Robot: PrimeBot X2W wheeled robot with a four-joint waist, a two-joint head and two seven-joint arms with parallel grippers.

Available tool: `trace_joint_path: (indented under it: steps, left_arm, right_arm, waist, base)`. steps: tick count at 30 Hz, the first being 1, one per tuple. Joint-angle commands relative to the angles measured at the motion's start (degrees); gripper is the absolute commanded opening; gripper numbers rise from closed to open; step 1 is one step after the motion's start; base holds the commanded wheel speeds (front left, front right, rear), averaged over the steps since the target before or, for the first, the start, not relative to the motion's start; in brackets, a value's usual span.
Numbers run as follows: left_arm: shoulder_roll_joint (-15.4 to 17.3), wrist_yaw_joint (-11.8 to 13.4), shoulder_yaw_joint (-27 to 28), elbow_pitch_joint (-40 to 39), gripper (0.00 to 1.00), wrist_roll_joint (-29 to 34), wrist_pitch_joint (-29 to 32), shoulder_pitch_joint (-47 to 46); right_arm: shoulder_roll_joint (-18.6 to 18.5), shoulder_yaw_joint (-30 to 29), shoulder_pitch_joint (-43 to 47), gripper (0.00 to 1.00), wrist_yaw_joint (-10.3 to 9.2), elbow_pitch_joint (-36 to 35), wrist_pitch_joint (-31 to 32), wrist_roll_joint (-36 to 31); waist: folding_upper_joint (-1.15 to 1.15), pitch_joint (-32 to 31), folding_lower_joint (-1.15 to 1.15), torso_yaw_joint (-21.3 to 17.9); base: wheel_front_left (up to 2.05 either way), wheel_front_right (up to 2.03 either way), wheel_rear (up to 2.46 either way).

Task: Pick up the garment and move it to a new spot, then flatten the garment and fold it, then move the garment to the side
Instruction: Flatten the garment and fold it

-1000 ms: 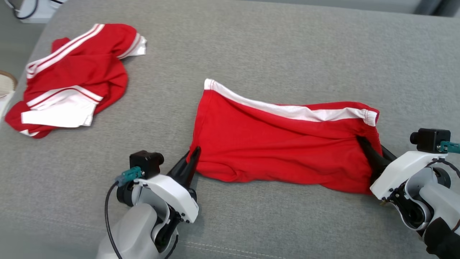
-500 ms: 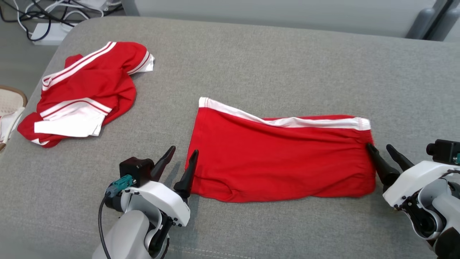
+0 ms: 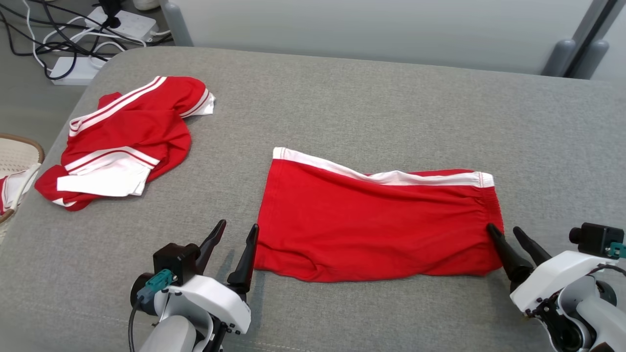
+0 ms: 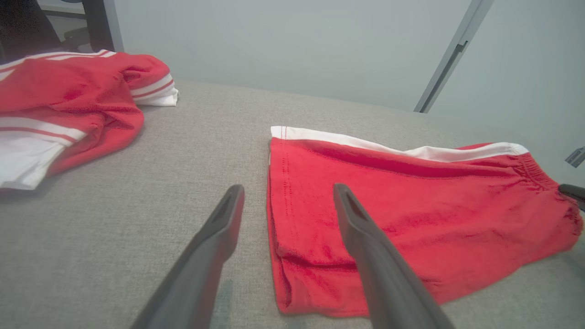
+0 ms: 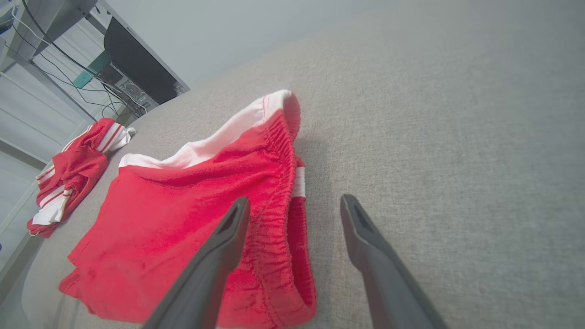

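The garment [image 3: 376, 225], red shorts with a white side stripe, lies folded flat across the middle of the grey cushion [image 3: 367, 98]. My left gripper [image 3: 238, 225] stands open at its near left corner, one finger beside the hem and one over the cloth in the left wrist view [image 4: 289, 187]. At the gathered waistband end, my right gripper [image 3: 503, 228] is open too, its left finger over the elastic [image 5: 296, 198]. Nothing is gripped by either. The shorts [image 4: 411, 205] [image 5: 183, 214] show a few soft wrinkles.
A second red and white garment [image 3: 122, 142] [image 4: 59, 96] lies crumpled at the cushion's far left. Off the left edge sit a wicker basket [image 3: 14, 156] and a power strip with cables [image 3: 73, 68] on the floor. Grey posts [image 3: 557, 56] stand behind the back right.
Both grippers have gone from shut on the garment's ends to open, letting it go. The shorts have settled flat. The head camera has tilted, shifting the whole picture downward.
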Motion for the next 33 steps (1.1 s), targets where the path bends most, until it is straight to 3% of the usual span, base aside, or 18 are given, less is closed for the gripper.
trace_joint_path:
  steps: [1,19,20,21,23,33]
  left_arm:
    - [0.5,0.6,2.5,-2.0,1.00,1.2,-0.3,0.2]
    - [-1.1,-0.6,4.1,-2.8,1.00,4.5,-0.3,1.3]
    - [-1.1,-0.7,4.1,-2.8,1.00,4.6,-0.3,1.3]
    - [-1.2,-0.7,4.2,-2.8,1.00,4.6,-0.3,1.3]
    - [-1.3,-0.8,4.3,-2.8,1.00,4.7,-0.3,1.3]
    - [-1.5,-1.1,4.8,-3.6,1.00,4.6,-0.3,1.9]
  right_arm:
    - [-0.5,0.1,1.4,1.00,0.00,-0.8,-0.8,-0.5]
    - [3.4,6.3,-1.6,1.00,0.00,3.5,2.9,2.3]
    - [3.5,6.6,-1.9,0.89,0.00,3.7,3.2,2.5]
    - [3.5,7.0,-2.2,0.44,0.00,3.9,3.4,2.5]
    - [3.6,7.4,-2.6,0.00,0.00,4.6,3.5,2.8]
    - [-1.3,6.3,-2.5,0.00,0.00,5.6,1.1,4.5]
  waist:
    - [0.00,0.1,0.00,0.6]
    - [0.00,1.6,0.00,6.1]
    - [0.00,1.7,0.00,6.3]
    - [0.00,1.7,0.00,6.3]
    - [0.00,1.8,0.00,6.4]
    - [0.00,1.4,0.00,4.4]
  base:
    - [0.00,0.00,0.00]
    - [0.00,0.00,0.00]
    - [0.00,0.00,0.00]
    - [0.00,0.00,0.00]
    - [0.00,0.00,0.00]
    - [0.00,0.00,0.00]
